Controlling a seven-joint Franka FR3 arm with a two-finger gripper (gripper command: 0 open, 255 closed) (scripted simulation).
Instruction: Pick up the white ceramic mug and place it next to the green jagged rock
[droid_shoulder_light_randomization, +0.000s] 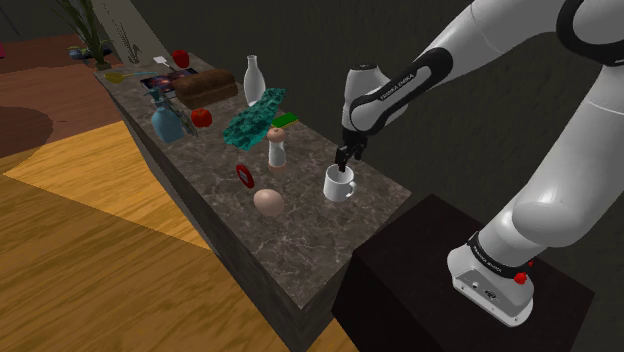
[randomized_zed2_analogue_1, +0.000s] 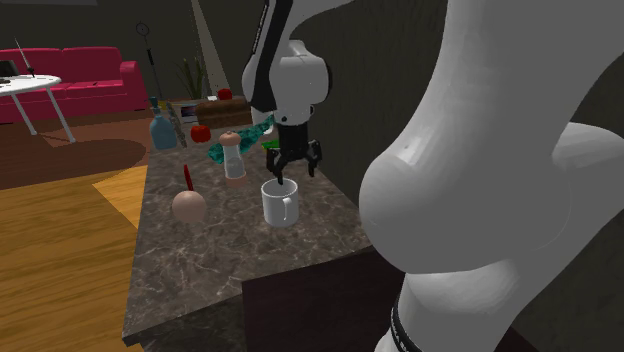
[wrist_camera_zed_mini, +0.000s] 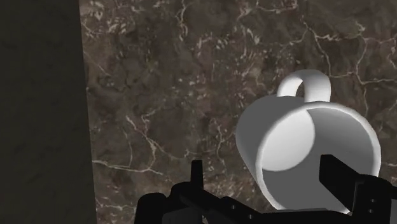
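- And there's the white ceramic mug (droid_shoulder_light_randomization: 338, 185), upright on the dark marbled stone tabletop (droid_shoulder_light_randomization: 300, 245), just right of centre in the shoulder view, with its handle turned toward the lower right.
- The black end effector (droid_shoulder_light_randomization: 345, 158) hangs right on top of it, fingers (wrist_camera_zed_mini: 340, 178) spread apart and clamped on nothing.
- The relation that matters is that the mug lies straight below. From the wrist view, one finger looks to sit outside the wall and the other over the open mouth. My call is that a short drop and a squeeze would pinch the rim.
- The green jagged rock (droid_shoulder_light_randomization: 252, 118) waits toward the upper left, well apart from the mug. A white-and-tan shaker (droid_shoulder_light_randomization: 276, 148) stands between them.
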